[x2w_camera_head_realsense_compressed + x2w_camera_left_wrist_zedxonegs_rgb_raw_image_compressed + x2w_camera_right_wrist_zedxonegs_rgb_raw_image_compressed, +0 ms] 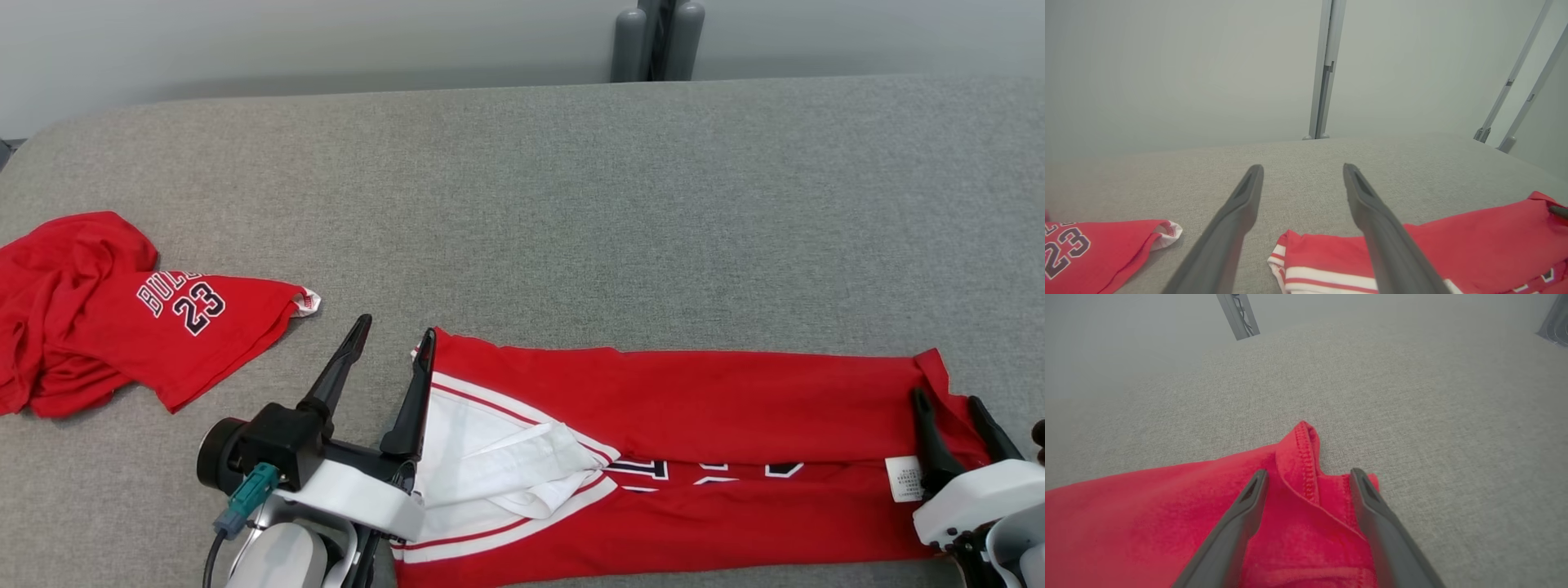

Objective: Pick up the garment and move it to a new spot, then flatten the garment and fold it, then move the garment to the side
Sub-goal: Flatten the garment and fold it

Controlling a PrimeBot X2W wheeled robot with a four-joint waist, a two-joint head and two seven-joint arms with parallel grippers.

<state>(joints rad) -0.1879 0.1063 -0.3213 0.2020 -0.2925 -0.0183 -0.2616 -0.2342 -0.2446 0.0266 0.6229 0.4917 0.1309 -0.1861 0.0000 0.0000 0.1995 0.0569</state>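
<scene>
Garment long axis runs along counter near edge; left hand spread at striped end, right hand spread over opposite end; neither pinching.

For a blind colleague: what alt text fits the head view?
A red jersey lies folded into a long strip on a grey table, the left pincer open at its white-trimmed end, the right pincer open at the other. A crumpled red shirt lies far left.
</scene>
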